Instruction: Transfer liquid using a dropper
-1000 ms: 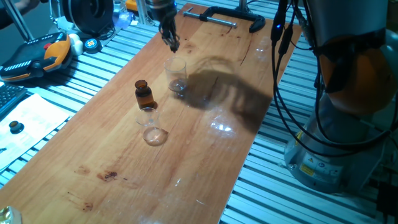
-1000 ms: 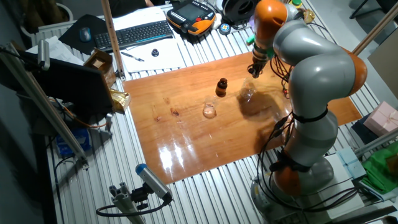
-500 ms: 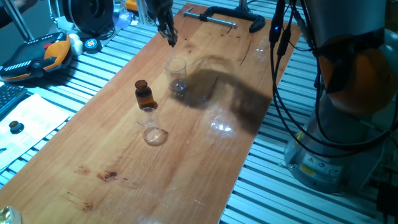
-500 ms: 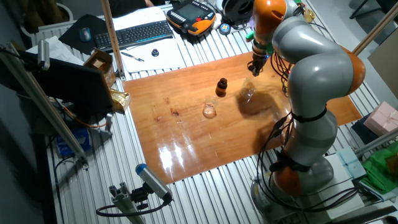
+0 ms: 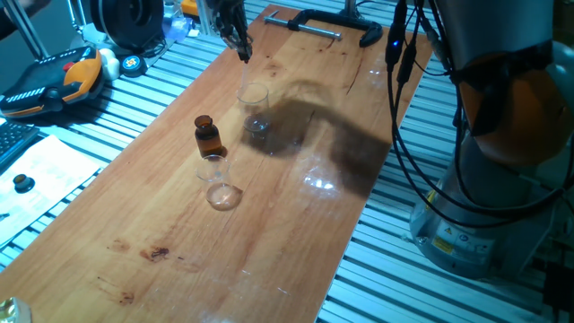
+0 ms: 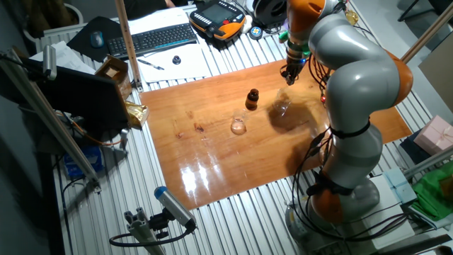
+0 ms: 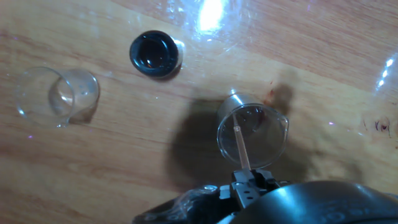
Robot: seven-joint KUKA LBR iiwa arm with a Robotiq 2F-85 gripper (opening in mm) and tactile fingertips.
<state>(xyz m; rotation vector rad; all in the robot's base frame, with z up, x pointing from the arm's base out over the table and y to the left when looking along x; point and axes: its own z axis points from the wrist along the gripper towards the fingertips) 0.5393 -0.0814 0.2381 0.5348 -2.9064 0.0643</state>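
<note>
One fixed view: gripper (image 5: 240, 49) up above the beaker (image 5: 255, 106), brown bottle (image 5: 208, 136) just beside; other fixed view shows same hover; hand view: fingers pinched on the dropper (image 7: 241, 147), tip aimed into the beaker's mouth, likely for dispensing.

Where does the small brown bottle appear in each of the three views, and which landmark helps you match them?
One fixed view: brown bottle stands left of centre, between the two clear beakers.
The other fixed view: brown bottle upper centre of the wooden board, left of the claw.
Hand view: seen from above as a dark round mouth, upper left.
Shared landmark: the beaker under the claw.
</note>
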